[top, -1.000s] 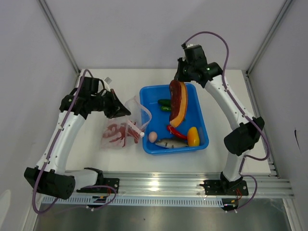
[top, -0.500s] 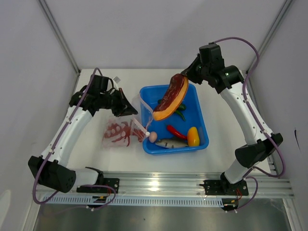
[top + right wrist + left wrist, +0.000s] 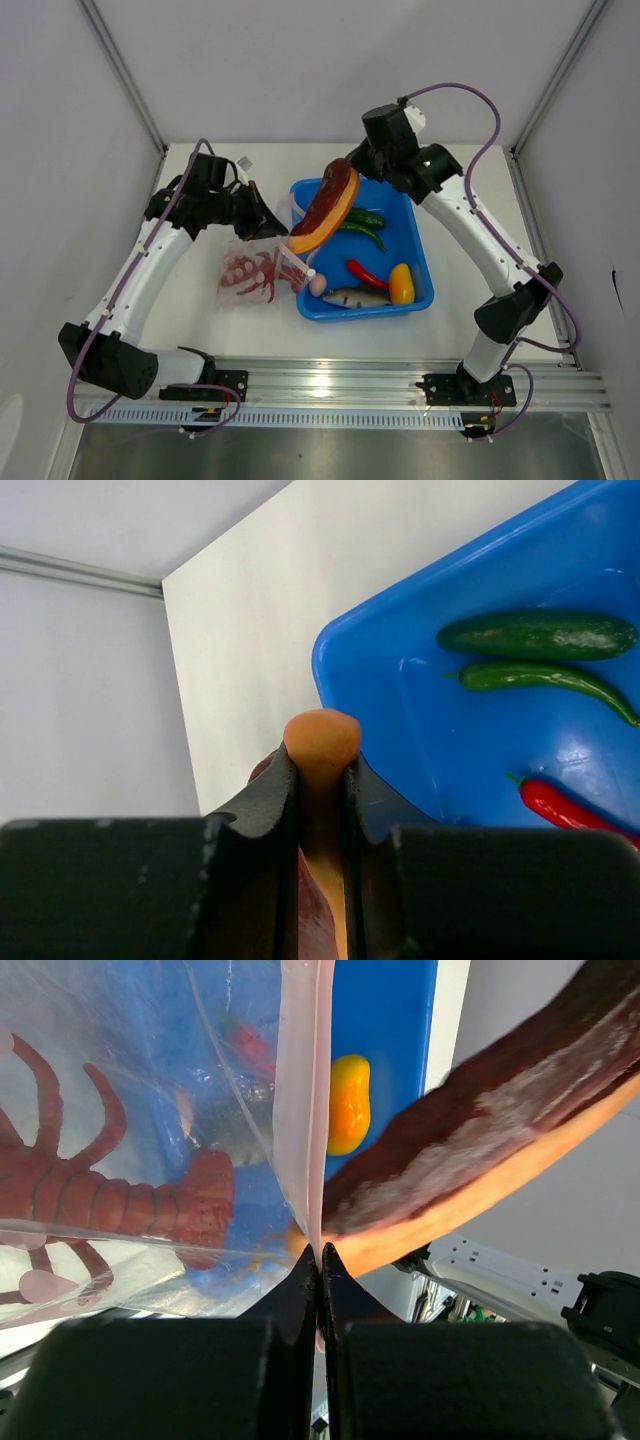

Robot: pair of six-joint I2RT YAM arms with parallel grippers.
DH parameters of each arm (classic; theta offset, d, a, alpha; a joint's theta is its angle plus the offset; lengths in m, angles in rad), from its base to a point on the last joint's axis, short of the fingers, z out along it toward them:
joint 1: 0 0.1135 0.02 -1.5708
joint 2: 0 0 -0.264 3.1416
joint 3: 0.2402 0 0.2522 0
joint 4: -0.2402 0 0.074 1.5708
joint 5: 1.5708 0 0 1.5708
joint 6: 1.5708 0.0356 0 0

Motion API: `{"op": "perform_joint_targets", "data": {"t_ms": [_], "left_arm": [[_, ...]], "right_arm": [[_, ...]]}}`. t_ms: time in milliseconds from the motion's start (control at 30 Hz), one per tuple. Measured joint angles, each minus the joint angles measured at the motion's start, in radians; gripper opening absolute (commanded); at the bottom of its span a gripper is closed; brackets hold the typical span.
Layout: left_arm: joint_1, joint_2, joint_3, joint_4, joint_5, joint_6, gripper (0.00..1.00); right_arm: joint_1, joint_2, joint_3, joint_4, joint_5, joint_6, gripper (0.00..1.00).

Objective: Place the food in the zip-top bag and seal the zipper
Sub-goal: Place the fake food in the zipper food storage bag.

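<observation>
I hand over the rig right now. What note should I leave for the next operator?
Left claw: shut on the zipper strip, holding the bag mouth up beside the tub.
Right claw: shut on the steak, in the air over the tub's left side.
Done: red lobster-like toy in the bag.
To do: bag the steak, cucumber, green chili, red chili, pepper, fish, egg; seal.

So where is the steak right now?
In the top view the steak is up in the air, held by the right gripper above the left edge of the blue tub, right next to the mouth of the clear bag.
</observation>
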Motion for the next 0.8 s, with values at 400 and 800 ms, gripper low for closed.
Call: {"op": "perform_joint_targets", "data": {"t_ms": [400, 800], "left_arm": [[0.000, -0.003, 0.028, -0.006, 0.003, -0.021, 0.00], [0.000, -0.003, 0.051, 0.034, 0.030, -0.077, 0.01]], "right_arm": [[0.146, 0.063, 0.000, 0.051, 0.136, 0.001, 0.00], [0.222, 0.067, -0.097, 0.058, 0.056, 0.042, 0.00]]}}
